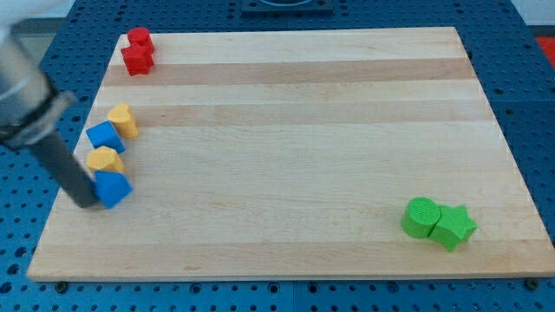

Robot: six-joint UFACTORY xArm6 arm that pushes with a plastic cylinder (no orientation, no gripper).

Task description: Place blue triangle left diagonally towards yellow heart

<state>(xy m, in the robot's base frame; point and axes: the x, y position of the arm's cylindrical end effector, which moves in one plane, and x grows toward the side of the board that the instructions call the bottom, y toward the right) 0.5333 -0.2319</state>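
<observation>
My tip [87,202] rests on the board at the view's left and touches the left side of a blue block [114,188] that looks like the blue triangle. A yellow block [105,159] sits just above it, touching it. Above that is a second blue block [104,136], cube-like. A yellow heart-like block [124,120] lies at its upper right. The rod rises from the tip toward the view's upper left.
Two red blocks [139,39] [137,60] stand together at the board's top left corner. A green round block [421,217] and a green star [454,227] touch each other at the bottom right. The board's left edge [61,208] is close to my tip.
</observation>
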